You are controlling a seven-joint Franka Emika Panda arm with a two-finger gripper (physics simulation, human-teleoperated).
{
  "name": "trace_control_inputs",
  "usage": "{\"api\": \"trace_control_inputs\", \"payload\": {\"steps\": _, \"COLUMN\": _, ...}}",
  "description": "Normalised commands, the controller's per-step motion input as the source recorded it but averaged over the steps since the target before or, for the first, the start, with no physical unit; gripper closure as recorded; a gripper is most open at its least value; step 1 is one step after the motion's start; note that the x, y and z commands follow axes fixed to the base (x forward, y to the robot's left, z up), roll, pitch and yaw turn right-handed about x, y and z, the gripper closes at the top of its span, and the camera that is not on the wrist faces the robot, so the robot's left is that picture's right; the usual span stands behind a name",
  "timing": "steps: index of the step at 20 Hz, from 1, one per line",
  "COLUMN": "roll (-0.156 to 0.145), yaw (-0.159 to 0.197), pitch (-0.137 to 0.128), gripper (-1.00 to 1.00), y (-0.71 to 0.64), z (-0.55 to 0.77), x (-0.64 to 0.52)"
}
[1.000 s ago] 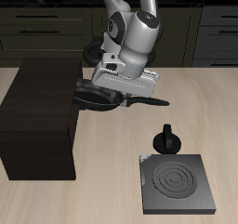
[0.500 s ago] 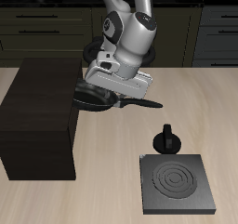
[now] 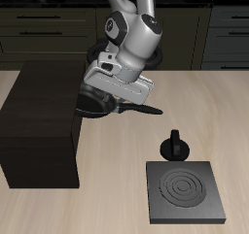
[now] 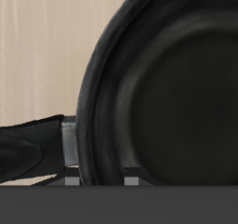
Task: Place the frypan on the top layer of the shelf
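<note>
While the pan (image 3: 97,101) hangs in the air under the gripper (image 3: 119,94), nothing is sitting on the shelf (image 3: 39,102) yet — so the job looks maybe two thirds done. The lift and most of the carry are out of the way, judging by where things are: the pan is off the table and its bowl overlaps the shelf's edge at roughly 9 o'clock from the gripper, with the handle (image 3: 146,110) sticking out toward 3 o'clock over bare table (image 3: 107,194).

The gripper is clamped on the pan near where the handle meets the bowl. The fingers themselves are mostly hidden by the arm's body from the front, but the wrist view backs it up — the pan (image 4: 177,88) fills nearly everything there, with the handle (image 4: 28,149) running off to one side and table showing past the rim.

What's left, as a guess: slide the pan farther into the shelf's open side toward 9 o'clock, under its top board, so the whole bowl is inside, lower it flat, then let go and pull away. The pan looks a bit tilted, so levelling before release would help it not slide off the edge.

The burner (image 3: 185,191) at about 5 o'clock and the little knobbed thing (image 3: 175,144) just behind it are well clear of all this.
</note>
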Motion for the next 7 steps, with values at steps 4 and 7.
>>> {"api": "trace_control_inputs", "payload": {"steps": 4, "roll": -0.084, "yaw": -0.047, "pitch": -0.014, "gripper": 1.0, "y": -0.51, "z": 0.16, "x": -0.06}}
{"api": "trace_control_inputs", "payload": {"steps": 7, "roll": -0.122, "yaw": -0.048, "pitch": -0.039, "gripper": 1.0, "y": -0.68, "z": 0.21, "x": -0.09}}
